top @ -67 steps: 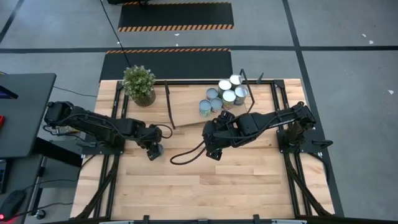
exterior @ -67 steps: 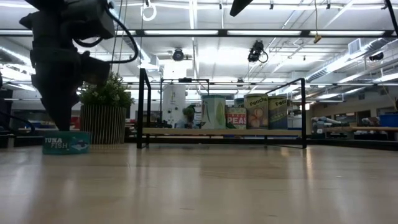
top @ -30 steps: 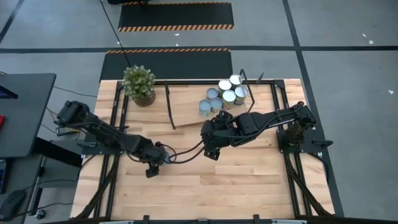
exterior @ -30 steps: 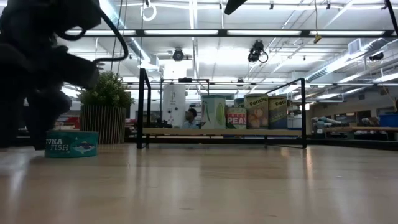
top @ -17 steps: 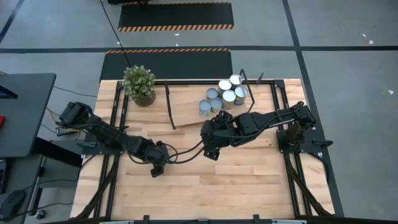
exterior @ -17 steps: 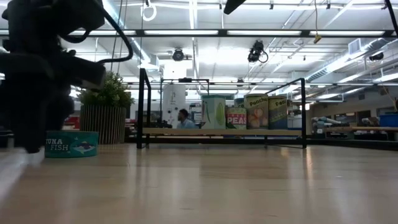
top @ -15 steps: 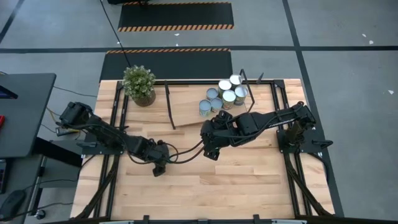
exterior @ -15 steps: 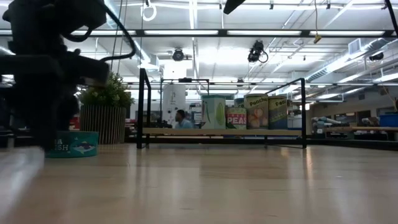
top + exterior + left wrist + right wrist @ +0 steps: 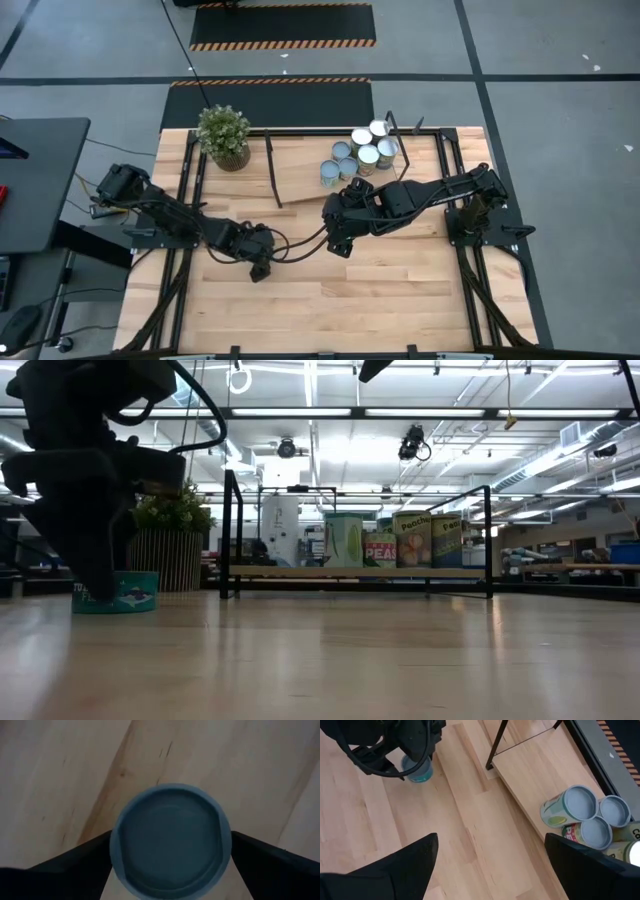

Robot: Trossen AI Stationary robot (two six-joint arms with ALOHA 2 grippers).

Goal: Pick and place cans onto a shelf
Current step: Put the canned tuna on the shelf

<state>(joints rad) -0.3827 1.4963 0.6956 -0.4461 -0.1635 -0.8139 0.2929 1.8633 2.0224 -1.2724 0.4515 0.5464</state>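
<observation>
On the shelf [image 9: 360, 572], one can [image 9: 380, 550] is showing "PEAS"; the teal can [image 9: 128, 592] is showing a partly hidden "TU".

In the low view the dark left tool [image 9: 100, 575] stands in front of the low teal tuna can [image 9: 128, 592], covering most of its label, and in the high view that can is wholly hidden under the arm. In the left wrist view the can's round bluish-grey top [image 9: 170, 841] is cut off at the bottom edge and the tool's dark fingers [image 9: 75, 862] show only as wedges on either side, so contact with the can cannot be told. In the right wrist view the edge crops the far cans in the cluster of bluish-grey-topped cans [image 9: 585, 817] on the tilted light plywood shelf [image 9: 540, 772], and the dark left arm covers part of the teal can.
</observation>
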